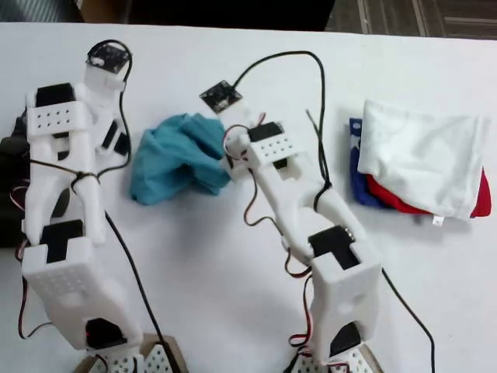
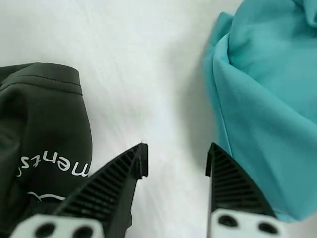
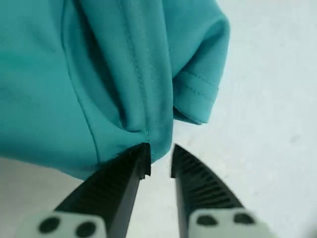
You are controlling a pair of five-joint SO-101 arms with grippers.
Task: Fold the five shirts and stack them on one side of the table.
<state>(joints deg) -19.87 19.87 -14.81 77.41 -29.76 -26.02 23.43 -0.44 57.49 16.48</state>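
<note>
Teal shirt point(image 1: 175, 159) lies crumpled near the middle of the white table point(image 1: 194, 272) between the two arms. At the table's right side, a white shirt point(image 1: 423, 155) tops a folded stack, with a red shirt point(image 1: 388, 194) and a blue shirt point(image 1: 359, 183) beneath it. The left gripper point(image 2: 176, 158) hangs over bare tabletop with its jaws spread wide, a black shirt point(image 2: 39, 129) to one side and the teal shirt to the other, while the right gripper point(image 3: 159, 158) sits at the teal shirt's hem, jaws narrowly parted with tabletop showing between them.
</note>
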